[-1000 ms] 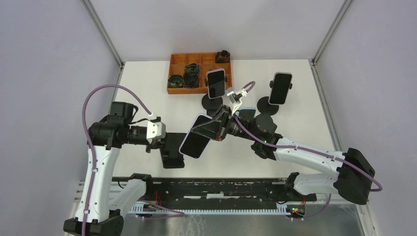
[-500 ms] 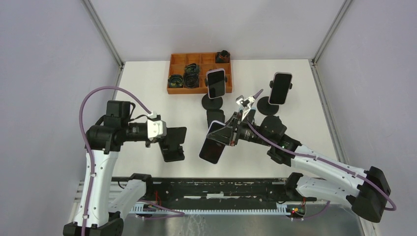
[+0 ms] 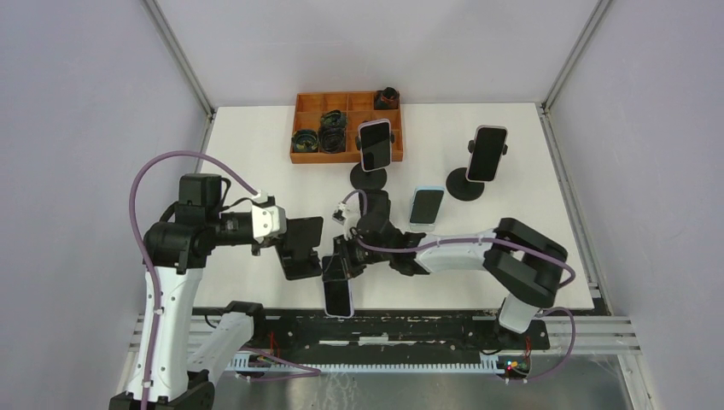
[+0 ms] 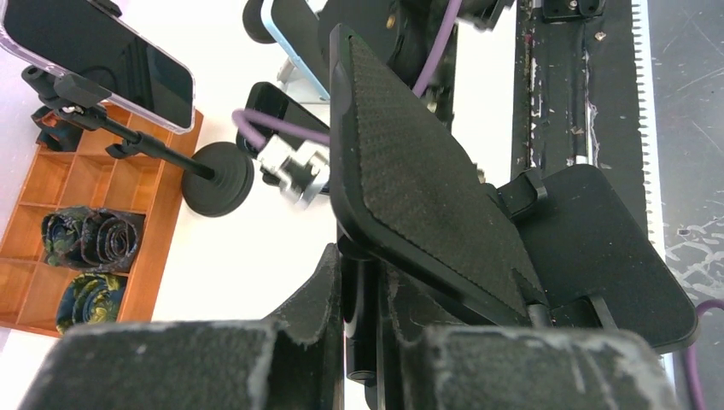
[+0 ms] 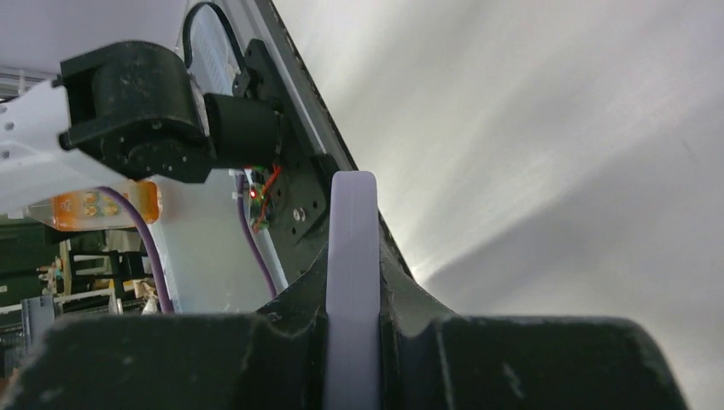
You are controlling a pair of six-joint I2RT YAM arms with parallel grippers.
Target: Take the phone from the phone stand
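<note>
**Phone off the stand, held low near the table edge**

Top view: the phone (image 3: pixel 339 296) is clear of the stand (image 3: pixel 301 256), with a gap between them. The right gripper (image 3: pixel 341 272) has it by the upper end, screen up. It is at 6 o'clock above the table (image 3: pixel 512 256), close to the near edge. It hangs just above the surface. The stand is at 10 o'clock from the phone, lifted in the left gripper (image 3: pixel 287 243), and its cradle is bare. A blue phone (image 3: pixel 426 205) stands propped on a small stand at 2 o'clock from the right gripper. The tray (image 3: pixel 316 159) is well apart at 12 o'clock.

Left wrist: the left gripper (image 4: pixel 363 359) is clenched on the stem of the stand (image 4: pixel 418 196). The textured plate tilts up in front of the lens with nothing clipped to it.

Right wrist: I see the phone (image 5: pixel 352 248) edge-on, a pale lilac strip. The right gripper (image 5: pixel 352 350) is clamped against both of its faces.

My read is that the removal itself is done. What looks left is to lay the phone flat, open the right jaws and back away. The stand probably then needs passing to the right gripper.
</note>
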